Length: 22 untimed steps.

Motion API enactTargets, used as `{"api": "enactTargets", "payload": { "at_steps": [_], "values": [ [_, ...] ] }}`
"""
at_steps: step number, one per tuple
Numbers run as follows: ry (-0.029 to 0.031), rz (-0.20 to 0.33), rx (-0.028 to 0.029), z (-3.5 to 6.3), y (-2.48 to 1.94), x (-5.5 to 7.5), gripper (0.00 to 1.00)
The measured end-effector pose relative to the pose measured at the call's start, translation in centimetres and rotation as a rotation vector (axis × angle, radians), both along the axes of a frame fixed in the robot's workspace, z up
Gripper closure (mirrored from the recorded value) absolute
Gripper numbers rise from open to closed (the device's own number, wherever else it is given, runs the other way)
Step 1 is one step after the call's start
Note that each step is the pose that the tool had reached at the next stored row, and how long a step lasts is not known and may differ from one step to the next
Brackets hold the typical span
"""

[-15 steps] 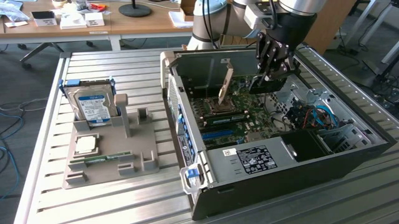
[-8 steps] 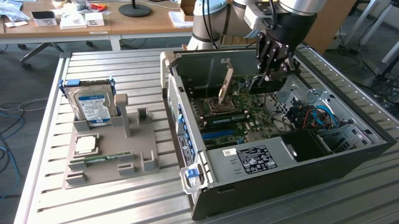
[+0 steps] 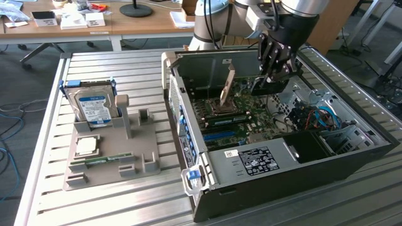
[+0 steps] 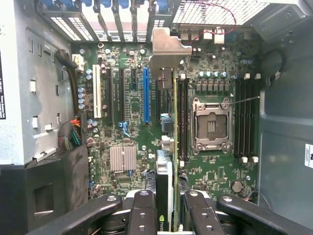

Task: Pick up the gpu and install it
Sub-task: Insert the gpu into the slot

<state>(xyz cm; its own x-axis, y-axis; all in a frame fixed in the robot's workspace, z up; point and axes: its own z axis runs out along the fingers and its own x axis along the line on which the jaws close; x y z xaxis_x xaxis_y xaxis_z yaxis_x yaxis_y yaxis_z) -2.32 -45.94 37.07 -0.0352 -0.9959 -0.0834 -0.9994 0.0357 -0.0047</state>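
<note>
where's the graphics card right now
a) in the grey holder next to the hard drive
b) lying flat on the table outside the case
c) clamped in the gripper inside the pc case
c: the gripper is closed on the graphics card, which stands on edge over the motherboard inside the case.

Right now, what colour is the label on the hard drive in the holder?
Blue with white patches; the label shows best in the exterior view.
</note>
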Motion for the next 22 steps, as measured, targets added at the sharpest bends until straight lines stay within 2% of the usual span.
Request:
{"api": "enactTargets", "payload": {
  "at_steps": [5,11,22],
  "values": [
    [0.0007,0.000,-0.0010,-0.57,-0.12,-0.1,0.73],
    [0.0041,0.000,-0.0025,-1.36,-0.14,-0.1,0.73],
    [0.0043,0.000,-0.0030,-1.42,-0.14,-0.1,0.73]
  ]
}}
